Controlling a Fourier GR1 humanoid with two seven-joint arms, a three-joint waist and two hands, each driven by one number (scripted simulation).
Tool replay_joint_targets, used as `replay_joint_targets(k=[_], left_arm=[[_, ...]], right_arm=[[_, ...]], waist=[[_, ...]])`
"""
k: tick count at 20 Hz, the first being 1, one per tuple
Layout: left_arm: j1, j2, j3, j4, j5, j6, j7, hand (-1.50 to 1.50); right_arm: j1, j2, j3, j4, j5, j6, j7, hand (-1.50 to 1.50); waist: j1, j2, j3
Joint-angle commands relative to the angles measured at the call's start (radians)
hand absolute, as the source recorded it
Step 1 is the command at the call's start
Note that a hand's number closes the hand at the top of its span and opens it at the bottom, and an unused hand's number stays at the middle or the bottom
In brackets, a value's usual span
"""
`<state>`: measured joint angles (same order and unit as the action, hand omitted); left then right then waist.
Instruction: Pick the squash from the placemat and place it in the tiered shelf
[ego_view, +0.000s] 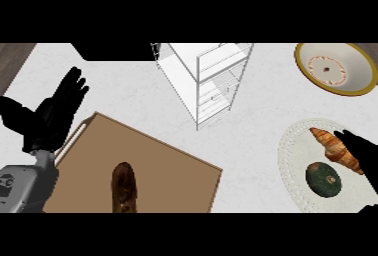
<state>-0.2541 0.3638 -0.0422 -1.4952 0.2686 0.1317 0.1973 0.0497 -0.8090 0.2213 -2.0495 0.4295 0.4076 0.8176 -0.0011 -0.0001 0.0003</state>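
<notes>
Top-down, at the reach stage: the squash (324, 178), dark green and round, lies on the pale placemat (294, 150) at lower right, just beside a croissant (336, 149). The right hand (362, 152) enters from the right edge over the croissant, near the squash but not yet around it; whether its fingers are spread or curled cannot be told. The left hand (55, 112) rests at the left, fingers straight, holding nothing. Next, probably, the right hand must settle over the squash, close, then carry it up-left to the white shelf (210, 80).
</notes>
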Motion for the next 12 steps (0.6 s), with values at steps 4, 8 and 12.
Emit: replay_joint_targets(k=[4, 8, 12], left_arm=[[0.042, -0.042, 0.019, -0.039, -0.04, -0.012, 0.007, 0.0], [0.019, -0.025, 0.059, -0.033, -0.026, -0.058, 0.04, 0.0], [0.01, -0.067, 0.059, -0.015, -0.068, -0.054, 0.024, 0.0]], right_arm=[[0.019, 0.089, -0.013, 0.09, 0.121, 0.039, -0.082, -1.5], [0.1, 0.157, 0.02, 0.049, 0.22, -0.005, -0.091, -1.5], [0.027, 0.225, -0.013, 0.089, 0.25, 0.038, -0.087, -1.5]], waist=[[0.002, -0.001, 0.0], [-0.002, -0.001, 0.0], [-0.001, 0.0, 0.0]])
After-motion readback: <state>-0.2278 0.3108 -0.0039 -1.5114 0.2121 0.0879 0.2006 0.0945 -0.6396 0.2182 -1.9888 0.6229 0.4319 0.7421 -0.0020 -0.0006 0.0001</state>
